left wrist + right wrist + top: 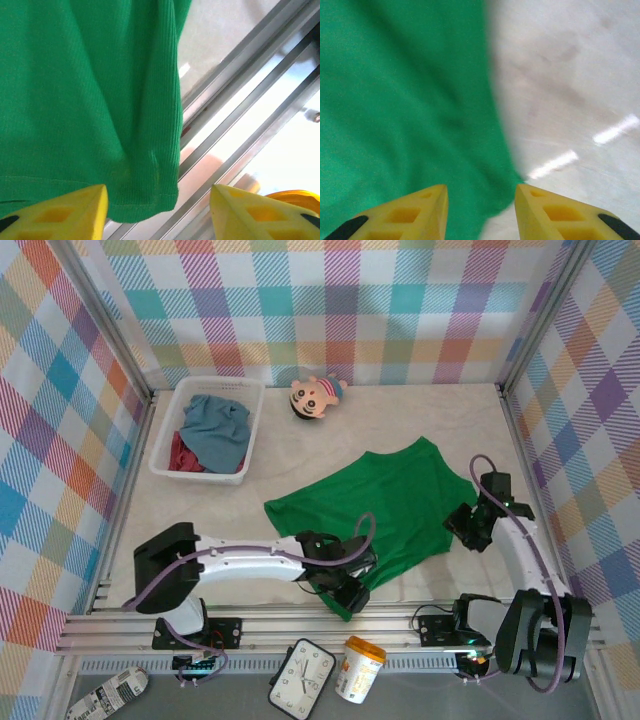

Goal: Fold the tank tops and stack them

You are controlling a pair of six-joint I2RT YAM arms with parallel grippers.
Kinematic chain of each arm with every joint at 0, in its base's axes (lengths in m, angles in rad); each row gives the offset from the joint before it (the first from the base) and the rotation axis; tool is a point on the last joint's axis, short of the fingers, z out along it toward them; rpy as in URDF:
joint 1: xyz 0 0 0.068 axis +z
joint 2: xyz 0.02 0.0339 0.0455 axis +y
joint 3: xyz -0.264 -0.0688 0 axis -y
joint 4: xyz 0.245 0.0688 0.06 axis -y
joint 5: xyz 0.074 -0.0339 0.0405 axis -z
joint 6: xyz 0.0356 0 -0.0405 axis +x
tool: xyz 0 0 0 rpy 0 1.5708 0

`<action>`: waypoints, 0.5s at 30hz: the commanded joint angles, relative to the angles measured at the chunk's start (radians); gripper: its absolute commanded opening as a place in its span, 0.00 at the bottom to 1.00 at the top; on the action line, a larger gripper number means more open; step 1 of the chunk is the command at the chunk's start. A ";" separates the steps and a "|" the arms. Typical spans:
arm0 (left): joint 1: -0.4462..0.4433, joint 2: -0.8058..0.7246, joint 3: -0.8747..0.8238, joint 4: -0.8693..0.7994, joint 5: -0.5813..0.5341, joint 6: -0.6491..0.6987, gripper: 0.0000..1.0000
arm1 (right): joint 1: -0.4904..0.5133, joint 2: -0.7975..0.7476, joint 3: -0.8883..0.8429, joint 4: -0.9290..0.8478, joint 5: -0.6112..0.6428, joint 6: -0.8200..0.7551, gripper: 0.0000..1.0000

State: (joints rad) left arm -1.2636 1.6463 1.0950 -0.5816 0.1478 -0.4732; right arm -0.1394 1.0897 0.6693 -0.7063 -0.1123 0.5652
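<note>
Green tank top (400, 505) lies flat on the counter (430, 410); near hem corner between my parted left jaws; right edge between my parted right jaws.

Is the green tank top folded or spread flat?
Spread, not folded: the green tank top lies opened out across the table, its near corner at the front rail.

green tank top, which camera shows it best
The top external view: the whole green tank top lies spread out, outline and all. The left wrist view gives a close patch with a hem corner; the right wrist view gives a blurred edge.
</note>
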 commanded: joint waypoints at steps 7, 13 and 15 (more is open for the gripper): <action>0.219 0.023 -0.022 -0.019 -0.216 -0.094 0.58 | 0.061 0.129 -0.020 0.252 -0.222 0.033 0.45; 0.309 0.115 -0.010 -0.005 -0.311 -0.115 0.57 | 0.061 0.230 -0.055 0.233 -0.149 0.070 0.45; 0.331 0.152 0.006 -0.014 -0.312 -0.101 0.57 | 0.061 0.237 -0.068 0.225 -0.131 0.087 0.45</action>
State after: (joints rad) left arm -0.9550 1.7630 1.0943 -0.5735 -0.1131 -0.5652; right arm -0.0826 1.3178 0.6174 -0.4732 -0.2687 0.6144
